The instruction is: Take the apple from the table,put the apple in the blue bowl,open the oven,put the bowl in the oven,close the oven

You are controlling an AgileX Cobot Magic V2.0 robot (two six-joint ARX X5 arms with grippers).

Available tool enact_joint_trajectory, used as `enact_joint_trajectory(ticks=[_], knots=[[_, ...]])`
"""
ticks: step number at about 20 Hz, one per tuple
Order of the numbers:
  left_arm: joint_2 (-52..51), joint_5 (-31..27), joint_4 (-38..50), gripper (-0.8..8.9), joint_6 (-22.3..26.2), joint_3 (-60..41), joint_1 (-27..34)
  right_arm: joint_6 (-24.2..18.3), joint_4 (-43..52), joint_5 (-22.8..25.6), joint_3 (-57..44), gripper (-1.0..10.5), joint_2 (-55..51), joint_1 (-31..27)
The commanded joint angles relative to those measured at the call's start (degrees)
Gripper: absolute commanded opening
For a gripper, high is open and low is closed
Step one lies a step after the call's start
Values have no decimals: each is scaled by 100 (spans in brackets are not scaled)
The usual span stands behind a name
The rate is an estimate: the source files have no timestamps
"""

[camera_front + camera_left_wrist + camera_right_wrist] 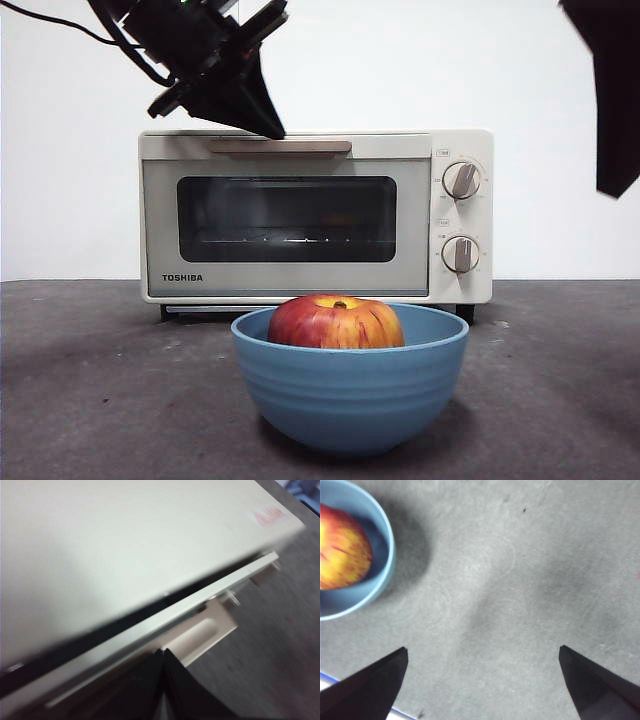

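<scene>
The apple (336, 322) sits in the bowl (350, 395) on the near worktop (80, 400). Behind, the oven (315, 215) is closed. The left claw (275, 128), pinched closed, hovers at the handle (280, 146). The right claw (482, 652) waits, spread wide, high at right.

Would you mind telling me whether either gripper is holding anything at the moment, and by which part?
Nothing is held. The left gripper is shut just above the oven handle; the right gripper hangs open over bare table.

"TOSHIBA" on the oven (315, 215) door; top label perhaps unreadable.
</scene>
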Motion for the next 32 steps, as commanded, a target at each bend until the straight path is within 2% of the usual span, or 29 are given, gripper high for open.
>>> enact_joint_trajectory(ticks=[1,12,19,23,27,32], knots=[[258,-52,-555,7,74,-31,-195,219,-57,-46,20,480,-107,63],[245,-24,-2052,7,96,-31,-850,549,-229,-313,20,480,-654,61],[-306,-24,-2166,7,92,-31,-975,748,212,-922,20,479,-511,55],[-1034,-26,-2142,7,92,-35,-671,800,664,-1099,20,443,-166,39],[-1967,-26,-2149,7,90,-149,-144,629,1145,-1617,20,443,555,-190],[-3311,-24,-2227,7,118,-1115,656,264,1681,-2094,20,410,1589,-789]])
